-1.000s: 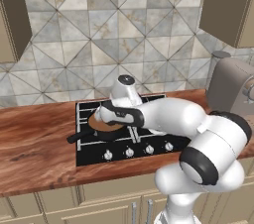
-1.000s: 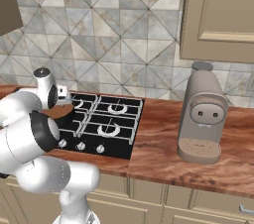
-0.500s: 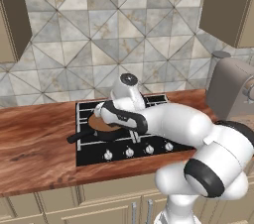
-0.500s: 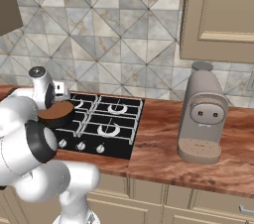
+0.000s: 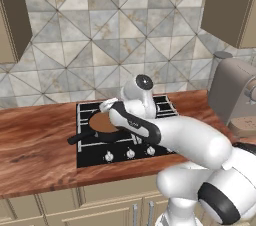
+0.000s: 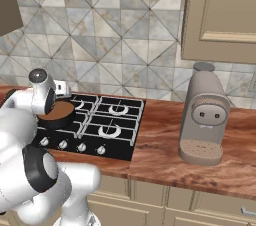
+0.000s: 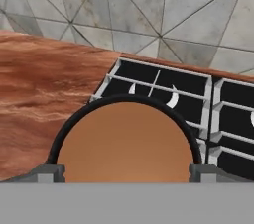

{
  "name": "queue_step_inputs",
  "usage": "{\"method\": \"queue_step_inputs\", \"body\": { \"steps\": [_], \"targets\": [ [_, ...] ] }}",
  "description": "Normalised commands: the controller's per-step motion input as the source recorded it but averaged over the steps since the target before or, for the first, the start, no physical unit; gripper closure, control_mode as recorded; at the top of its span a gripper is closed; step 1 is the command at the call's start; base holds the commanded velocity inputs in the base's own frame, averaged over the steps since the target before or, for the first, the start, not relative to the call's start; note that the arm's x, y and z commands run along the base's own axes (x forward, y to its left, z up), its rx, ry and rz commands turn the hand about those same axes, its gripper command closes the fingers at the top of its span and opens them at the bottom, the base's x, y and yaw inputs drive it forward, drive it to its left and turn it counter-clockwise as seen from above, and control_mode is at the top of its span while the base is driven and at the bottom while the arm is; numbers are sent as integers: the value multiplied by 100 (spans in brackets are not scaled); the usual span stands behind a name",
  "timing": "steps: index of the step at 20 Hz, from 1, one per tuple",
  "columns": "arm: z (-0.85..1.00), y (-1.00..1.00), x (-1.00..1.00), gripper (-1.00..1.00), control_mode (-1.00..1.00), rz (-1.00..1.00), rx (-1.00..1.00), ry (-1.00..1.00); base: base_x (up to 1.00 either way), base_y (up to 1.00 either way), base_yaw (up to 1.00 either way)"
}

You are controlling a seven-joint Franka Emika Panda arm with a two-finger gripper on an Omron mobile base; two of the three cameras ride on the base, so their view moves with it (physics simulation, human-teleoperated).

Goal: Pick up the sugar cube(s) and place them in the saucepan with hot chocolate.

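Note:
The saucepan with hot chocolate (image 5: 101, 124) is a small black pan of smooth brown liquid on the front left burner, its straight handle (image 5: 79, 138) pointing front left. My gripper (image 5: 112, 112) hangs just above the pan, open, with nothing between its fingers. In the hand view the pan (image 7: 124, 100) lies directly below, and the two fingertips (image 7: 47, 172) stand wide apart over its rim. The right base view shows the pan (image 6: 56, 113) under my hand (image 6: 46, 99). The sugar cube is out of view.
The black cooktop (image 5: 165, 107) has several burners and a row of knobs (image 5: 131, 153) along its front. A grey coffee machine (image 6: 205, 116) stands on the wooden counter (image 5: 35, 140) to the right. A tiled wall runs behind.
My hand has stayed over the pan, rising and shifting slightly right, while the arm's elbow swung. The jaws remain open.

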Motion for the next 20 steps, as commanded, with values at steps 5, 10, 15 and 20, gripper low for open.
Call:
{"method": "queue_step_inputs", "body": {
  "steps": [5, 10, 15, 20],
  "targets": [
    [60, -47, -11, -100, -100, 1, 9, -10, 0, 0, 0],
    [98, -33, 28, -100, -100, 1, -3, 12, 0, 0, 0],
    [63, -27, -12, -100, -100, 0, 0, 10, 0, 0, 0],
    [-3, -22, -99, -100, -100, 0, 7, -19, 0, 0, 0]
  ]
}}
